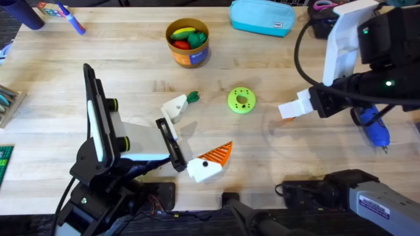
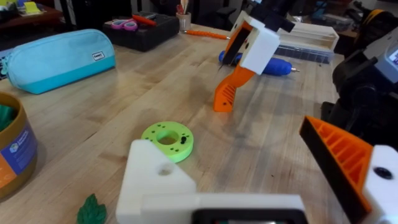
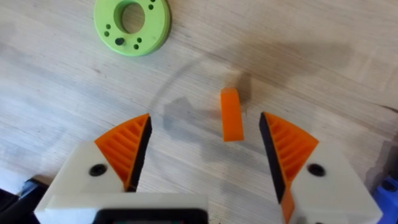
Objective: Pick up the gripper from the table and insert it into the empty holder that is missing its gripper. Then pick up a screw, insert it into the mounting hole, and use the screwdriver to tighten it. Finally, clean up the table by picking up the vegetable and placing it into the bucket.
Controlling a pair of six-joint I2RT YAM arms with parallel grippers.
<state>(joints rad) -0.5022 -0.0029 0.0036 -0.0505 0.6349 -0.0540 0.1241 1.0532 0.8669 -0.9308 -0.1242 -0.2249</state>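
While the wooden table [image 1: 39, 78] is looked down on from overhead, both arms are seen out over it. The left gripper [image 1: 193, 134] is held low at the near middle with its white fingers, only the near one orange-padded, spread wide and nothing between them. The right gripper [image 3: 205, 155] is reached in from the right, fingers likewise parted, pointed down at the boards.

At the far edge a turquoise pouch [image 1: 262, 18] is laid flat. The bucket [image 1: 188, 42] is stood left of it, far from both grippers, with red, yellow and green toy foods inside. The screwdriver [image 1: 374, 128] is found at the right edge, partly covered by the right arm, to the right of that gripper's fingers and apart from them.

A lime-green disc [image 1: 241, 100] is placed flat between the two grippers, touched by neither. The vegetable [image 1: 193, 97] is spotted just beside the far finger of the left gripper, outside the gap, on the bucket's side; whether contact is made cannot be told. A small orange piece [image 3: 231, 115] is seen on the table between the right fingers, gripped by neither pad.
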